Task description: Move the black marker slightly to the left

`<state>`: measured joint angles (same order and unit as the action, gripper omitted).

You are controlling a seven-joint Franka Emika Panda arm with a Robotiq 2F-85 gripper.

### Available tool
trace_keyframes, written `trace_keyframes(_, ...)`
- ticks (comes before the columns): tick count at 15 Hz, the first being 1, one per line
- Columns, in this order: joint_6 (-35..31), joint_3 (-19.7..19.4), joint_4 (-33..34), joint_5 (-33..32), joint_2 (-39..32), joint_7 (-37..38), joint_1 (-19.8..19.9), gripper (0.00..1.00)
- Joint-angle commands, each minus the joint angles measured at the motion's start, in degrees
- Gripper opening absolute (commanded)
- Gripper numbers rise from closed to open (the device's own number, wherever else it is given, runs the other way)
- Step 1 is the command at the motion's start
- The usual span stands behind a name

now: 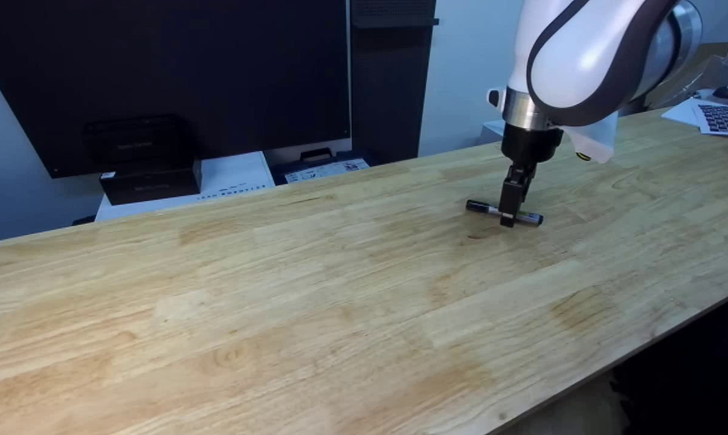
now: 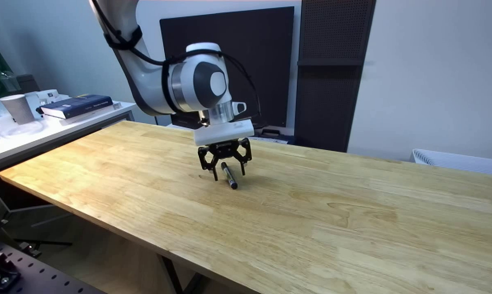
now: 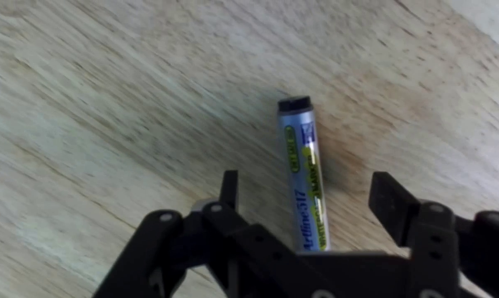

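The black marker (image 3: 306, 174) lies on the wooden table (image 1: 279, 302) between the fingers (image 3: 230, 188) of the gripper (image 3: 305, 188), which stand apart, clear of it; it should prove light, stiff and sturdy, its likely slick barrel apt to roll, so mid-barrel looks the best hold. There is one marker; one gripper with two fingers; one wooden table.

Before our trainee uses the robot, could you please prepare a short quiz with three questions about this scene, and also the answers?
1. True or false: the marker lies on the wooden table.
2. Choose: the gripper is A) shut on the marker, B) open, straddling the marker, C) out of view.
3. Fill in: in the wrist view, the word printed just before 517 on the marker is ____.

Key: 1. True; 2. B; 3. Artline.
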<state>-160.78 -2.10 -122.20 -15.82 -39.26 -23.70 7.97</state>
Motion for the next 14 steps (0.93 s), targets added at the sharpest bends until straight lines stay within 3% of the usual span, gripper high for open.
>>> trace_keyframes(1, 1.09, 0.46, 2.80, 0.24, -1.24, -0.69, 1.62, 0.53)
trace_keyframes(8, 1.27, 0.96, 3.16, -0.28, -0.61, -1.38, 1.69, 0.05)
trace_keyframes(9, 1.55, 1.25, 3.27, -0.26, -0.71, -1.81, 1.77, 0.01)
trace_keyframes(14, 6.30, 5.00, 1.71, 3.71, 1.91, -1.84, 3.28, 0.05)
